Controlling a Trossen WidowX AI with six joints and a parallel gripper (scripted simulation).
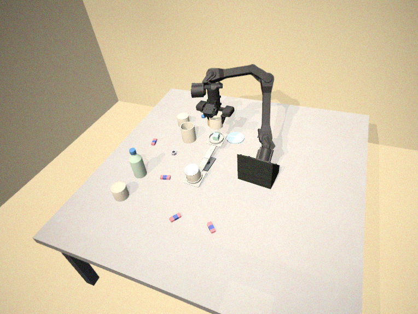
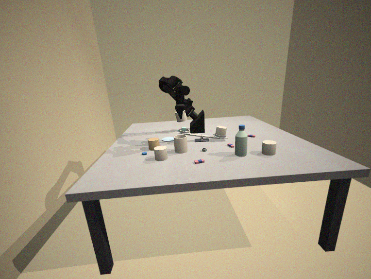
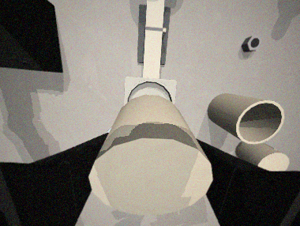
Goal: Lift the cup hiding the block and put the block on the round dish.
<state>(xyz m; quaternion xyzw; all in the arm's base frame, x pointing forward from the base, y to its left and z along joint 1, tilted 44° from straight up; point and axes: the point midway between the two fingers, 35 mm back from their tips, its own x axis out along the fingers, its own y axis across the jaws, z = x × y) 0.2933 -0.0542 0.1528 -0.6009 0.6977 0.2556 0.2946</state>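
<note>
My gripper (image 1: 215, 118) (image 3: 149, 139) is shut on one cream cup (image 1: 215, 122) (image 2: 180, 116) (image 3: 150, 178) and holds it upside down in the air above the raised end of the balance (image 1: 207, 156) (image 2: 210, 136) (image 3: 153, 47). A green block (image 1: 215, 136) (image 2: 183, 129) sits uncovered in the ring on that raised end; in the wrist view the held cup hides it. The other cup (image 1: 192, 173) (image 2: 221, 131) stands on the balance's lowered end. The pale blue round dish (image 1: 235, 137) (image 2: 167, 139) lies beside the raised end, with no cup above it.
A tall open cup (image 1: 188, 132) (image 2: 180, 144) (image 3: 260, 122), a short cup (image 1: 183, 120) (image 2: 160, 153) and an orange cup (image 2: 153, 144) stand near the raised end. A green bottle (image 1: 137, 165) (image 2: 241, 144), another short cup (image 1: 120, 191) (image 2: 269, 147), a nut (image 1: 173, 152) (image 3: 250, 43) and several red-blue pieces lie farther off.
</note>
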